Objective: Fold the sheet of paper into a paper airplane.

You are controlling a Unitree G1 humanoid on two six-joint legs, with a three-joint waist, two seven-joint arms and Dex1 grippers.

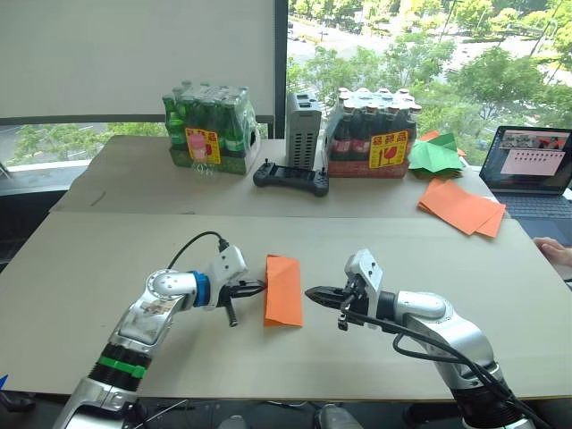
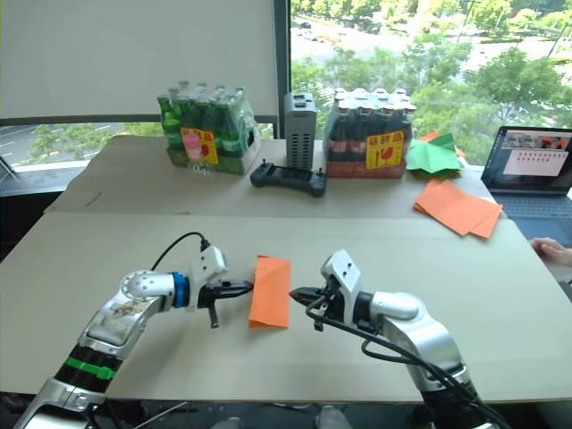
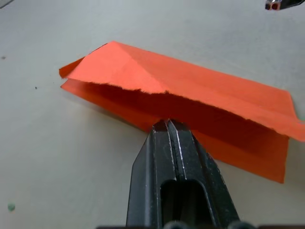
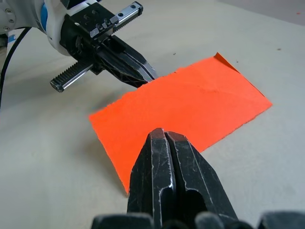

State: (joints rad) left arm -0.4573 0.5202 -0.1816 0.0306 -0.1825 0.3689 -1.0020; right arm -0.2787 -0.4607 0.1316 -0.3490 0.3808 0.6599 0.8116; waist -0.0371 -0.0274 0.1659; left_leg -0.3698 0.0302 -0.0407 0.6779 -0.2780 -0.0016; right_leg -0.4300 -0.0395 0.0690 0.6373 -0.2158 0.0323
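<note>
The sheet of paper (image 1: 283, 290) is orange and folded in half lengthwise. It lies flat in the middle of the table between my two grippers. My left gripper (image 1: 262, 287) is shut, and its tips touch the paper's open left edge, where the upper layer (image 3: 190, 90) lifts slightly. In the right wrist view the left gripper (image 4: 147, 76) meets that same edge. My right gripper (image 1: 308, 292) is also shut and empty, with its tips at the paper's right, folded edge (image 4: 164, 133). One corner of the sheet (image 4: 224, 59) is turned in.
At the back right lie a stack of orange sheets (image 1: 462, 207) and a green paper shape (image 1: 435, 154). A laptop (image 1: 529, 170) and a person's hand (image 1: 556, 248) are at the right edge. Two bottle packs (image 1: 210, 131) (image 1: 371, 134), a grey box (image 1: 303, 119) and a black controller (image 1: 290, 177) line the back.
</note>
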